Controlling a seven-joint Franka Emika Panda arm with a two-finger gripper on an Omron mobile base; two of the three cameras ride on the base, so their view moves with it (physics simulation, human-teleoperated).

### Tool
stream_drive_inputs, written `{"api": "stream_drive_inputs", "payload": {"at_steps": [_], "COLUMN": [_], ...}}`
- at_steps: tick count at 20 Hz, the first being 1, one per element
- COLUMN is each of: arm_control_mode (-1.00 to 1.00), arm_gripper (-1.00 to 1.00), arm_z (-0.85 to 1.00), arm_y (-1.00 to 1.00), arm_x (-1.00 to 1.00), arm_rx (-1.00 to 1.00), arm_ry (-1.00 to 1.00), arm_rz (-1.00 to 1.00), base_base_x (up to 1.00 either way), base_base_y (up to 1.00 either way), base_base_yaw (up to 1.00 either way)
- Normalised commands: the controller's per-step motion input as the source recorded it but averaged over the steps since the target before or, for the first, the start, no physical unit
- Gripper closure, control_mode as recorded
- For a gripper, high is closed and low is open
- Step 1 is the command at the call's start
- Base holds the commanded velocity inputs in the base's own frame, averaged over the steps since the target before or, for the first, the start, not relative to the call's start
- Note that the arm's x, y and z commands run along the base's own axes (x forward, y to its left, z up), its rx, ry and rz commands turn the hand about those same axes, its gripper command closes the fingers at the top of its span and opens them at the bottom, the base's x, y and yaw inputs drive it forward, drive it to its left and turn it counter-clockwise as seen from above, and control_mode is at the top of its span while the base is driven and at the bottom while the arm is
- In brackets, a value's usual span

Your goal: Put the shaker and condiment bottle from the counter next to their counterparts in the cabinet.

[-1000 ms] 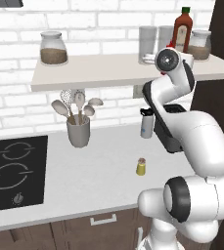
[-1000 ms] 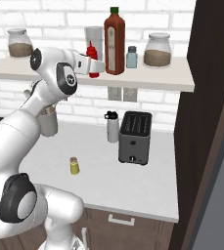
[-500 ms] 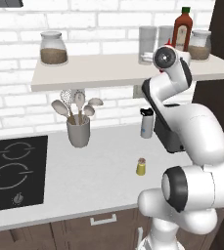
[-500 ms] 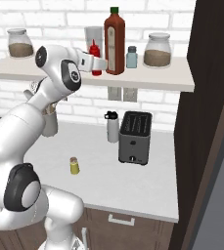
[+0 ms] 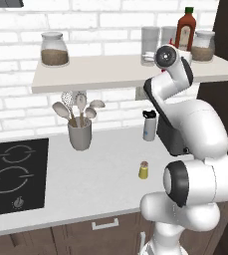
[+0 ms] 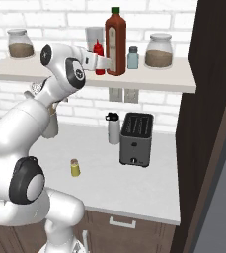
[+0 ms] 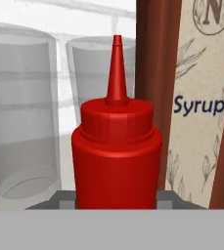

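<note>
Up at the cabinet [image 6: 149, 79], pincer [image 6: 102, 63] holding condiment bottle [image 7: 116, 156], beside syrup bottle [image 6: 115, 42]

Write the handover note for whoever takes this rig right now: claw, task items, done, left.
Claw: shut on the red squeeze bottle, held upright at the shelf, just left of the tall syrup bottle.
Shaker: on the counter, in front of the toaster's left.
Brown-contents jars stand at both shelf ends.
Done: bottle lifted to the shelf.
Left: release the bottle beside the syrup bottle, then fetch the shaker and shelve it by its counterpart.
</note>
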Motion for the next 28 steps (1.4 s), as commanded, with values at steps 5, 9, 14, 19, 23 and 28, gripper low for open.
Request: {"api": "stream_drive_inputs", "payload": {"at_steps": [5,9,14,19,23,28], "arm_control_mode": [-1.00,-1.00,-1.00,-1.00,-1.00,-1.00], "arm_gripper": [1.00,1.00,-1.00,-1.00,-1.00,-1.00], "arm_z": [-0.12,-0.12,-0.16,-0.19,-0.15,-0.11], "arm_y": [-0.02,-0.02,-0.01,0.00,0.00,0.00], "arm_x": [0.19,0.13,0.05,0.00,0.00,0.00], "arm_rx": [0.00,0.00,0.00,0.00,0.00,0.00], "arm_ry": [0.00,-0.01,-0.02,-0.04,-0.04,0.00], "arm_rz": [0.00,0.00,0.00,0.00,0.00,0.00], "base_base_x": [0.00,0.00,0.00,0.00,0.00,0.00], "base_base_y": [0.00,0.00,0.00,0.00,0.00,0.00], "base_base_yaw": [0.00,0.00,0.00,0.00,0.00,0.00]}}
